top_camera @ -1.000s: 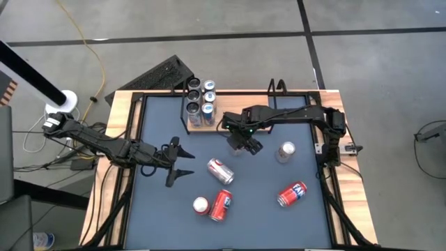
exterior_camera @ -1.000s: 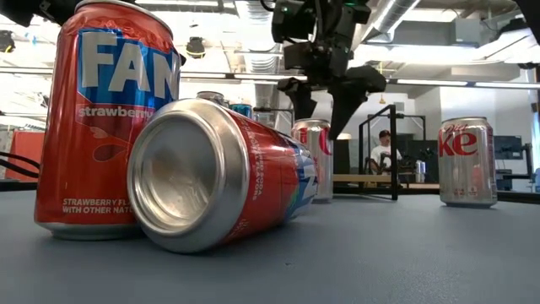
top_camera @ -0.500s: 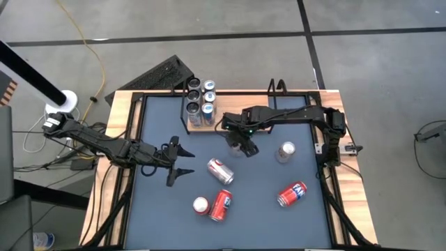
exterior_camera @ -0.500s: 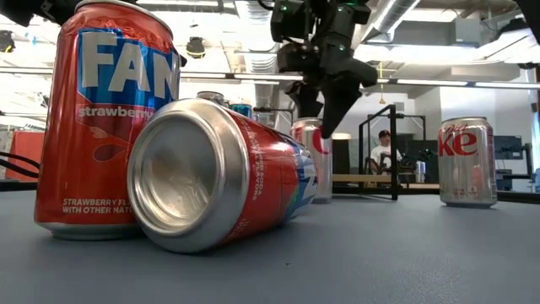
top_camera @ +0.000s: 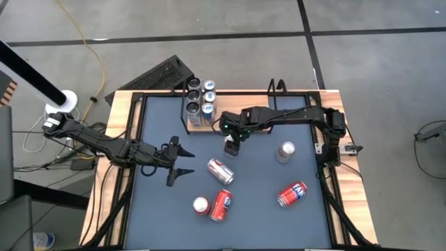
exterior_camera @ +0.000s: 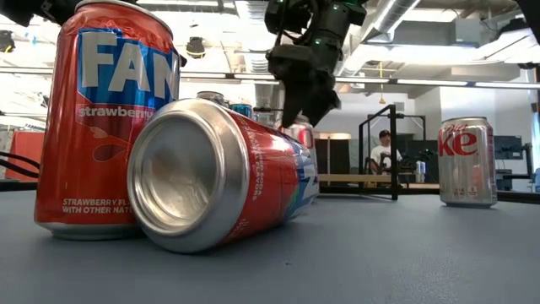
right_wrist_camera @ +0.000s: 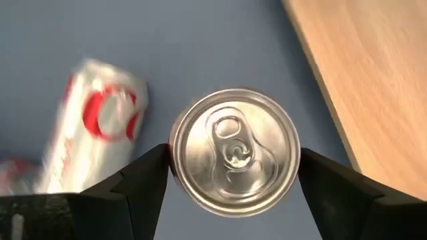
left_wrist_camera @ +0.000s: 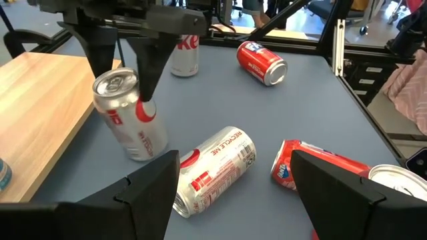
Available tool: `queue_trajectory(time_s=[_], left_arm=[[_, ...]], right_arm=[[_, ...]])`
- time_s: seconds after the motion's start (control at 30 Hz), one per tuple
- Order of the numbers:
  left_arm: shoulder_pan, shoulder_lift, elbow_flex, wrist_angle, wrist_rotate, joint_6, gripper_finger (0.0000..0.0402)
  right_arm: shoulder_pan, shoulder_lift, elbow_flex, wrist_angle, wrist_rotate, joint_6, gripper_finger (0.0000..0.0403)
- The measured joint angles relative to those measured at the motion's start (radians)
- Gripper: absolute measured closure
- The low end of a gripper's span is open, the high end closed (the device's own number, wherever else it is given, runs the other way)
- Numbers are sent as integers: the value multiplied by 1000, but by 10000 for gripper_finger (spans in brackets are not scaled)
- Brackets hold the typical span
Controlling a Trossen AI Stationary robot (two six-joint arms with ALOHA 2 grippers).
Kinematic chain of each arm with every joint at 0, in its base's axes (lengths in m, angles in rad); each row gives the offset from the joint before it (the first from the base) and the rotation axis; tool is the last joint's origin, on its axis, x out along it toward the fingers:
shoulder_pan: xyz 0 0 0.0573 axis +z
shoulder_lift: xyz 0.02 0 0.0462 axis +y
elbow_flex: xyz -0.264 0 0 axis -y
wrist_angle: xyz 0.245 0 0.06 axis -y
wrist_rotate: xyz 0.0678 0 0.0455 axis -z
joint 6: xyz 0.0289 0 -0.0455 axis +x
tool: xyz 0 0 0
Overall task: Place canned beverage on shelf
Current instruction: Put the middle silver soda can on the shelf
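A silver can with red lettering leans tilted near the middle of the blue table, with my right gripper shut on its upper part. Close beside it on the far side is the shelf, a light-wood board with black rod uprights; several cans stand on it. My left gripper waits open over the table's left half, nothing between its fingers. My right gripper pinches the can's upper wall just below the rim between its two fingers, one on each side. The fingers slant steeply down from above. The can leans tilted below them; whether its base still touches the table I cannot tell.
A silver can lies near the middle. Toward the near edge a red can lies beside an upright one. Another red can lies at the right, and a silver can stands at the right.
My right gripper has rolled about its own pointing line over the silver can and gone a little toward the table's left edge. The can, upright before, has shifted left with it and now leans.
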Motion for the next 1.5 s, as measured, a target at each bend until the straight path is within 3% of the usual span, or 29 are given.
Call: queue_trajectory(time_s=[0.17,0.37,0.53,0.77,0.93,1.17,1.3,1.5], left_arm=[[0,0,0,0,0,0,127],[0,0,0,0,0,0,127],[0,0,0,-1,0,0,127],[0,0,0,-3,0,-6,127],[0,0,0,-10,0,-7,127],[0,0,0,-25,0,-24,127],[0,0,0,-25,0,-25,127],[0,0,0,-30,-1,-26,127]], right_arm=[[30,0,0,66,81,120,94],[66,0,0,89,140,77,94],[87,-2,16,98,202,-121,94],[124,-4,78,-13,108,-523,94],[133,-5,87,-69,109,-825,94],[90,-2,88,-75,97,-921,94],[61,-2,88,-106,6,-925,94],[45,-2,88,-53,3,-978,94]])
